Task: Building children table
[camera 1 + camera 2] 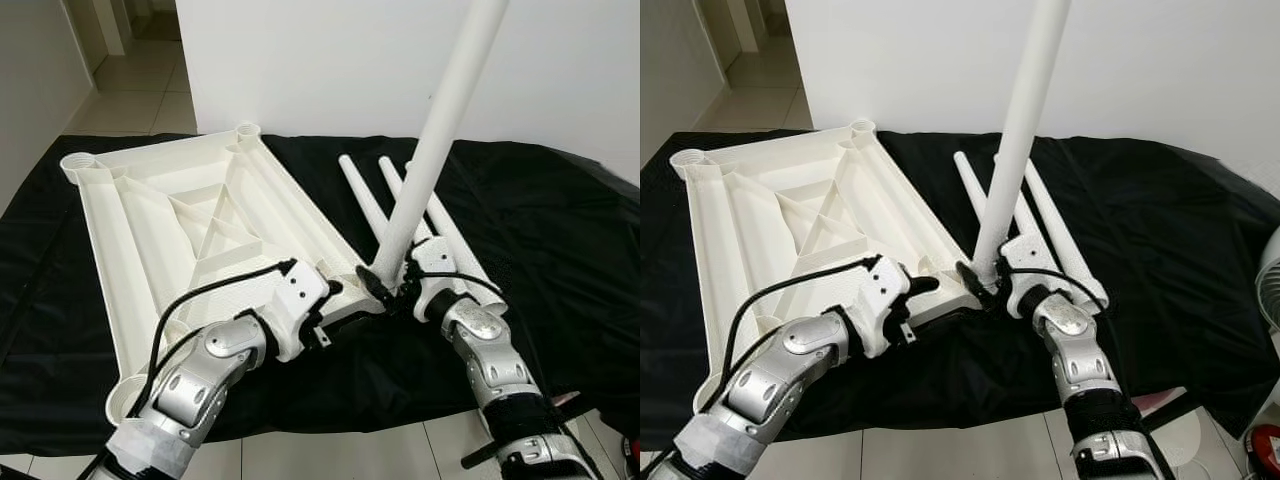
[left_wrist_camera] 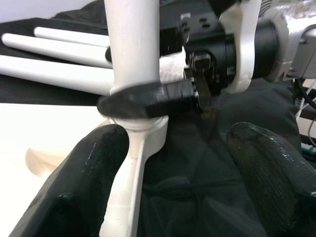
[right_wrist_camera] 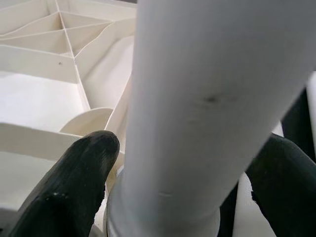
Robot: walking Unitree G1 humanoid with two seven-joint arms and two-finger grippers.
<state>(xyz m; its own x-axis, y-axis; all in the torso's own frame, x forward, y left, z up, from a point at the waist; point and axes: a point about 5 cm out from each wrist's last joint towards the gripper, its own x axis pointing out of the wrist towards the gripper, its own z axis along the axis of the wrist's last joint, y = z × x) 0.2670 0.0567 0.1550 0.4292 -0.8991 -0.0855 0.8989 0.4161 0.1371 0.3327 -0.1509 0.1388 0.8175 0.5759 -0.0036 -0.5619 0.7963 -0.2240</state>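
Black cloth (image 1: 560,230) covers a table before a white wall. On its left lies the upturned white tabletop (image 1: 190,225). Left tool (image 1: 340,298), released, sits at its near right corner socket. Right tool (image 1: 393,283) is open around the upright table leg (image 1: 430,150) standing there; three spare legs (image 1: 372,205) lie just right.

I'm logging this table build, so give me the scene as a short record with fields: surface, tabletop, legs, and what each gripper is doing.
surface: black cloth on a table
tabletop: white tabletop lying underside up, ribs showing
upright leg: white leg standing tilted at the tabletop's near right corner socket
spare legs: three spare legs lying on the cloth beside it
right gripper: open around the leg's base
left gripper: open, at that corner
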